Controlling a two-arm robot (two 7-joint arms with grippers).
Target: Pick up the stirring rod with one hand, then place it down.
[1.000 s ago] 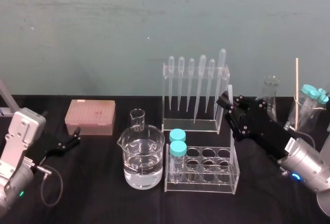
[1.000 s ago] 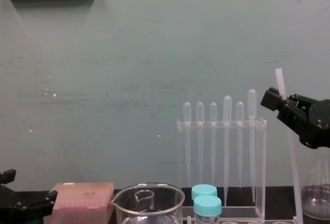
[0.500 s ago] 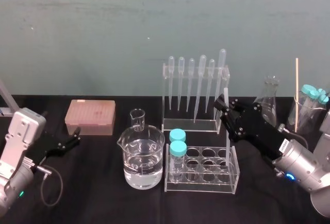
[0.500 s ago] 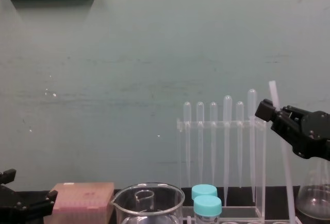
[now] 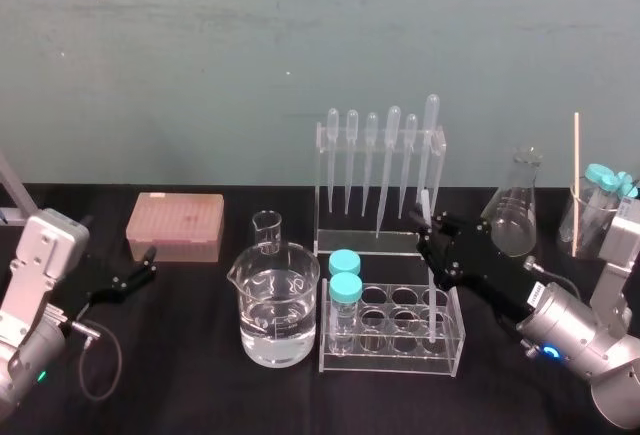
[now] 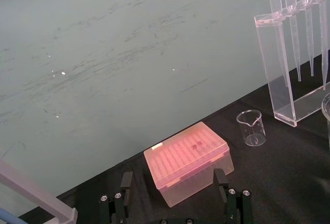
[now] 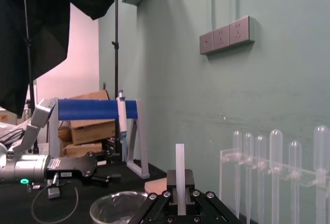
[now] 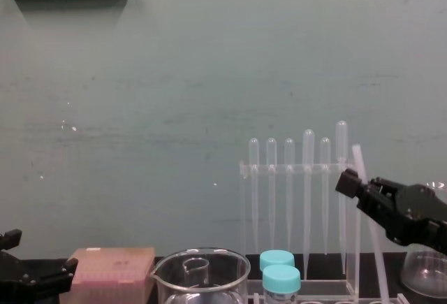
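While the right gripper's [image 5: 432, 231] fingers pinch the rod [image 7: 180, 168] near-upright, apparently to stand it in the tube rack [image 5: 390, 365], the left gripper [image 5: 135, 275] idles, spread.

beaker [image 5: 278, 305] left of tube rack [image 5: 395, 357]; pipette rack [image 5: 368, 245] behind; stirring rod [image 5: 431, 300] at right end.

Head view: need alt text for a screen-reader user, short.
The right tool grips the stirring rod nearly upright, its lower end apparently down in the clear tube rack on the black table. The left tool sits parked at far left near a pink tip box.
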